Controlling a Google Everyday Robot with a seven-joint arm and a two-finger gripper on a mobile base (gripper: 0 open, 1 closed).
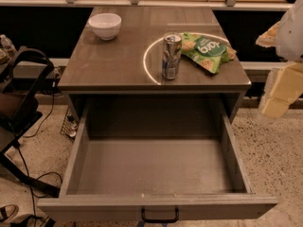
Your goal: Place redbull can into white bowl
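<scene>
The robot's single arm [292, 25] enters at the far right edge of the view, a white rounded housing set high up and cut off by the border, so that its upper links and the base are out of sight. Below that housing hangs the claw [277, 98], pale cream-yellow, blocky and slanted down toward the left. It sits in the air just off the right side of the counter [113, 60], higher than the counter's top and apart from its edge.
</scene>
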